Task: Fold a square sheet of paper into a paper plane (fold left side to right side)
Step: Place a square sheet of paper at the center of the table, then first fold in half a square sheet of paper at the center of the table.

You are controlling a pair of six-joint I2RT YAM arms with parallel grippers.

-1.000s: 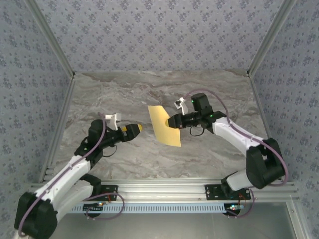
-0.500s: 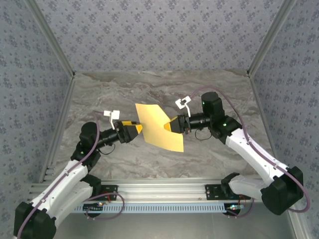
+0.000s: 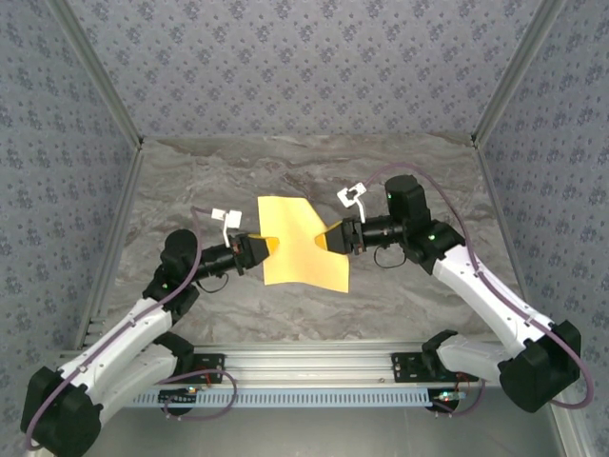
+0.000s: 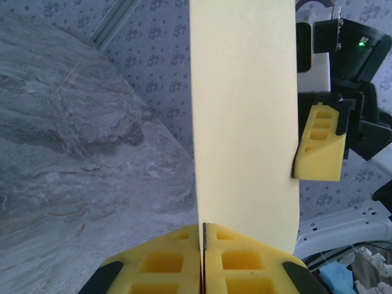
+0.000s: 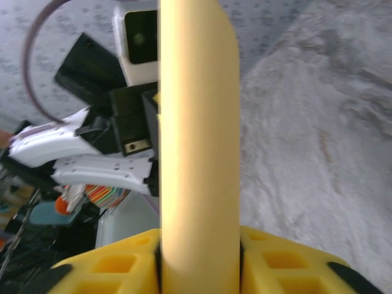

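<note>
The square sheet of paper (image 3: 300,249) is held clear above the table (image 3: 409,171), spanned between both arms, apparently for a mid-air transfer or fold. Left gripper (image 4: 203,237): fingers pressed together on one edge. Right gripper (image 5: 199,248): fingers partly apart around the opposite edge; I cannot tell whether they pinch it. The closely facing wrists are the likeliest obstruction.
</note>
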